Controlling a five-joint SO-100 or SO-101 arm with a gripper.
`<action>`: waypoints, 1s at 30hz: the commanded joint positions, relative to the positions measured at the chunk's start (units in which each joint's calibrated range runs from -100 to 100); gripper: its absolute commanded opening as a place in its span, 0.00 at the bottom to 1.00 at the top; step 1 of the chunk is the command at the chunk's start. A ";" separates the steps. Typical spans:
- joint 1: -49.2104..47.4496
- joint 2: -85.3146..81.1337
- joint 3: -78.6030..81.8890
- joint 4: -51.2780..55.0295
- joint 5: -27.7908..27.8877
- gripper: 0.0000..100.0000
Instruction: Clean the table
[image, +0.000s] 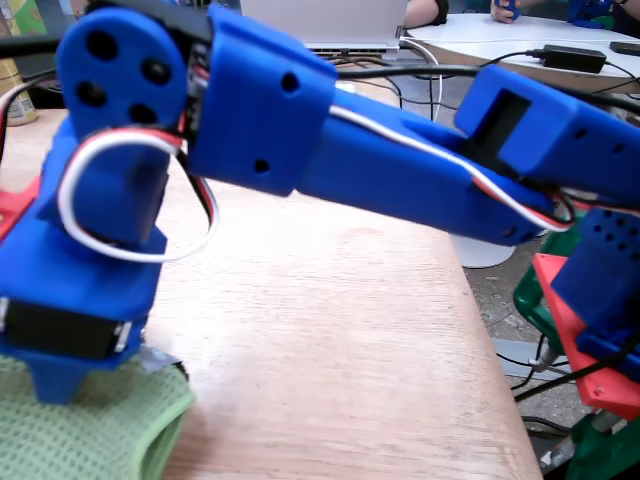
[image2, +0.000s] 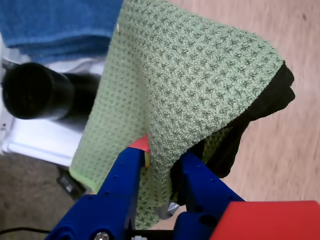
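The wrist view shows the grip itself: the gripper comes in from 6 o'clock, its two blue fingers nearly together with a fold of a green cloth pinched between them. The cloth fans out from the fingers toward 12 o'clock and drapes over a dark, black piece that shows at its 3 o'clock edge; what that piece is cannot be told. This view alone also shows a blue towel at 11 o'clock, a black cylinder at 9 o'clock and a white surface below it.

The fixed view gives none of the finger detail. One blue arm fills its upper half, stretching from 3 o'clock to 9 o'clock, where its end points down onto the cloth at 7 o'clock. Only here do the table's straight right edge, a white table at 1 o'clock and a laptop at 12 o'clock appear.

The table spreads across the middle and lower part of the fixed view; in the wrist view it runs from 1 to 4 o'clock, behind the cloth.

Count: one arm, one gripper, one green cloth, one blue towel, one cylinder.
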 joint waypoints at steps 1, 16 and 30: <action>3.45 -0.94 -2.46 3.51 -0.15 0.01; 39.49 0.43 -2.56 6.54 3.13 0.01; 77.39 8.07 -2.37 -15.21 15.78 0.01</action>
